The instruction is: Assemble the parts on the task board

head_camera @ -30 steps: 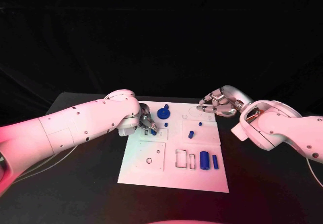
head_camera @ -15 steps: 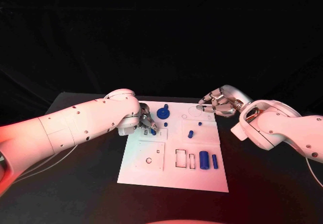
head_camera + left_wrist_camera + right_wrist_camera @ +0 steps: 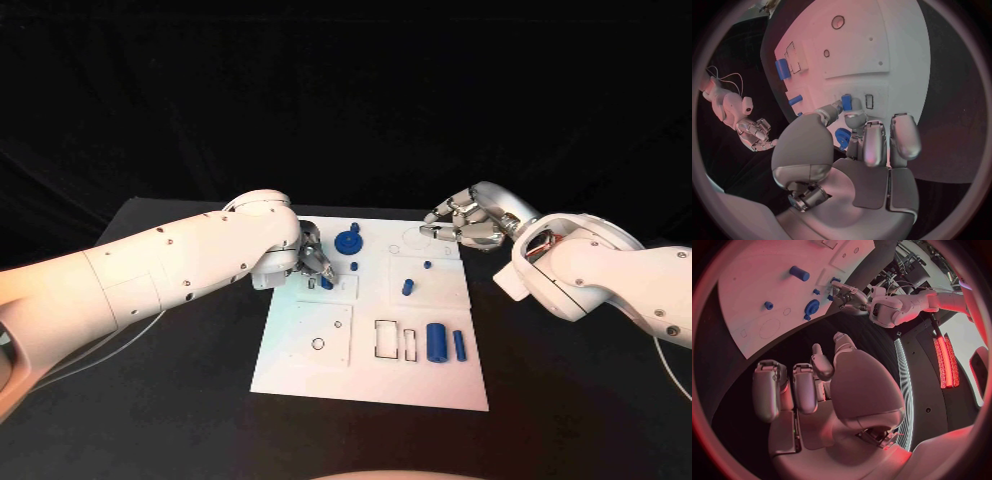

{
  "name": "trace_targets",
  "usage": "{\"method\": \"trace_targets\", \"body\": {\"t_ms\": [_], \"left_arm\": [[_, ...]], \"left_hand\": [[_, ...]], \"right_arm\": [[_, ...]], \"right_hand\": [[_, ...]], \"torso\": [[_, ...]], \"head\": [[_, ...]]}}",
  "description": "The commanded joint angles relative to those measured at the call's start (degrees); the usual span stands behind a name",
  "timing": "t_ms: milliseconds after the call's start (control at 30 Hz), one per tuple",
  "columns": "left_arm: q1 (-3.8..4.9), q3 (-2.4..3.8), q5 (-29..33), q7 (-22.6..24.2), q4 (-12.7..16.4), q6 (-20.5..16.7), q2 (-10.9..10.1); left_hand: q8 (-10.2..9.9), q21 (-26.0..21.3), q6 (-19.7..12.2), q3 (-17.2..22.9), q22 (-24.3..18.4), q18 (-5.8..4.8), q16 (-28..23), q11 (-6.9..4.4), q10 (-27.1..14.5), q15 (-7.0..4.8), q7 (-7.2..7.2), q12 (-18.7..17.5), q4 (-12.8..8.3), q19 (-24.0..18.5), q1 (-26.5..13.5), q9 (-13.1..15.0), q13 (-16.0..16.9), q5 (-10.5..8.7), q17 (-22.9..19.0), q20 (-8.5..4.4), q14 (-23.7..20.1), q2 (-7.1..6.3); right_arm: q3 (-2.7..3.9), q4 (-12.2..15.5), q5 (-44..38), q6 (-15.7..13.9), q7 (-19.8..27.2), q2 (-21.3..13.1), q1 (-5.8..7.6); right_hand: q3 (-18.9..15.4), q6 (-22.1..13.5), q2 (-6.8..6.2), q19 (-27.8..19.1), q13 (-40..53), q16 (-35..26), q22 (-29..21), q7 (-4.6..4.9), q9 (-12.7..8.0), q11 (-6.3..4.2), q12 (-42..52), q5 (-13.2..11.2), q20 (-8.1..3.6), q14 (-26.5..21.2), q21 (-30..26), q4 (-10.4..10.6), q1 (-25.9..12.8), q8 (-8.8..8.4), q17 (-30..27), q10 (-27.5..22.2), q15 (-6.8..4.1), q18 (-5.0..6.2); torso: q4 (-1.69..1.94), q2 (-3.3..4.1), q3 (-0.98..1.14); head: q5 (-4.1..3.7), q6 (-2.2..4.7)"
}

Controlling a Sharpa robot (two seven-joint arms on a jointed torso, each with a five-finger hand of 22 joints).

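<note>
Fingers (image 3: 844, 106) of the left hand (image 3: 310, 262) pinched a small blue part (image 3: 846, 102) against the task board (image 3: 310, 362) near its left edge, the arm reaching in low across the black table (image 3: 173, 400). The right hand (image 3: 469, 222) hovered over the board's far right corner, fingers curled inward, holding nothing.

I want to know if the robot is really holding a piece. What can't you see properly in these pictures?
- Head view: the left hand sits over a small blue peg on the white task board; the arm hides the grip.
- Left wrist view: fingertips meet that peg, but whether they pinch it is unclear.
- Tiny holes and outlines on the board are too small to read.
</note>
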Motion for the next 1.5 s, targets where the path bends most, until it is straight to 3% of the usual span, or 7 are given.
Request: {"method": "trace_targets", "body": {"t_ms": [33,533,967,1500], "left_arm": [[-0.25,-0.18,-0.71,-2.12,0.10,2.48,0.20],[-0.24,-0.17,-1.04,-1.82,0.08,2.09,0.49],[-0.23,-0.17,-0.58,-2.04,-0.15,1.88,0.73],[-0.23,-0.17,-0.49,-2.11,-0.66,1.42,0.83]], "left_hand": [[0.16,0.25,2.27,0.12,0.06,-1.16,-0.28,-0.14,0.10,-0.49,-2.10,0.03,-0.56,0.25,1.18,0.13,-0.02,0.22,3.73,-0.19,2.85,0.28],[0.07,0.28,2.31,0.21,0.15,-1.18,-0.32,-0.11,0.28,-0.49,-2.00,0.39,-0.91,0.25,1.61,0.08,0.31,0.20,3.73,-0.21,2.85,0.50],[0.04,0.28,3.37,-7.70,0.22,-1.18,-0.35,0.19,0.58,-0.24,-1.72,1.03,4.36,0.22,-4.65,-0.02,0.64,0.17,3.82,0.01,2.88,0.28],[-0.18,0.30,3.42,-10.68,0.30,-1.18,-0.39,0.15,0.53,-0.28,-1.77,1.19,5.19,0.23,-4.32,-0.11,0.71,0.18,3.85,-0.02,2.89,1.11]], "right_arm": [[0.00,0.11,-0.22,0.74,0.06,-0.01,-0.03],[0.00,0.09,-0.23,0.73,0.09,0.02,-0.03],[0.00,0.14,-0.23,0.66,0.13,-0.03,-0.03],[0.00,0.23,-0.23,0.66,0.16,-0.13,-0.03]], "right_hand": [[-0.30,-0.18,0.31,-0.36,-0.07,-0.24,8.11,-0.21,0.08,-0.11,-0.25,0.39,-0.12,2.97,-0.21,0.17,-0.10,0.19,1.92,-0.31,-0.34,0.61],[-0.30,-0.18,0.31,-0.36,-0.07,-0.24,8.11,-0.21,0.08,-0.11,-0.25,0.39,-0.12,2.97,-0.21,0.17,-0.10,0.19,1.92,-0.31,-0.34,0.61],[-0.43,-0.18,0.35,-0.39,-0.13,-0.34,8.08,-0.22,0.10,-0.12,-0.27,0.40,-0.13,2.95,-0.29,0.24,-0.34,0.22,1.80,-0.31,-0.35,0.63],[-0.58,-0.21,0.34,-0.41,-0.15,-0.36,8.05,-0.22,0.11,-0.12,-0.28,0.37,-0.13,2.95,-0.35,0.29,-0.60,0.23,1.78,-0.30,-0.35,0.64]], "torso": [[0.04,0.03,0.00],[0.05,-0.02,-0.01],[0.05,-0.02,-0.01],[0.02,-0.02,0.00]], "head": [[-0.08,-0.06],[-0.16,0.01],[-0.29,0.01],[-0.33,0.22]]}}
